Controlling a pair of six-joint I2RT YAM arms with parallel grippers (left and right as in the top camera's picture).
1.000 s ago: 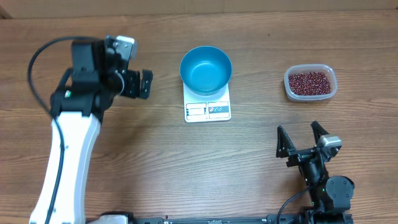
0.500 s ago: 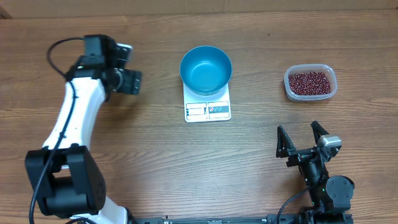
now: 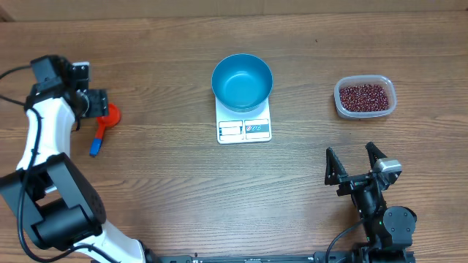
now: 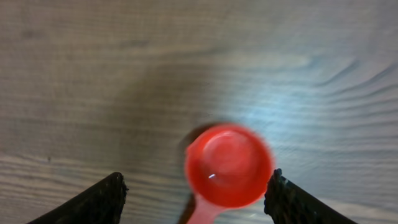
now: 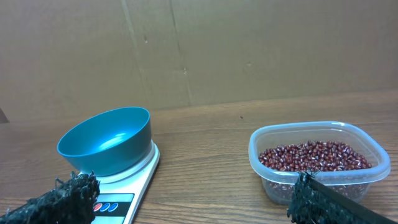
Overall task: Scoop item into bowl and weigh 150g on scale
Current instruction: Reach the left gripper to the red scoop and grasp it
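Left jaws are spread wide and empty, hovering above the red scoop [image 4: 229,165] on the tabletop [image 4: 124,74], not touching it. Right jaws are open too, holding nothing. The beans [image 5: 314,155] sit in the clear tub [image 5: 323,127] ahead on their right, with the blue bowl [image 5: 106,146] on the scale [image 5: 140,180] ahead-left.

Wood-grain table [image 3: 183,190] backed by a brown cardboard wall [image 5: 249,43].

Wooden desk [image 3: 183,190] bearing the scale [image 3: 244,128]; red scoop [image 3: 103,128] far to its left, clear tub [image 3: 365,115] to its right.
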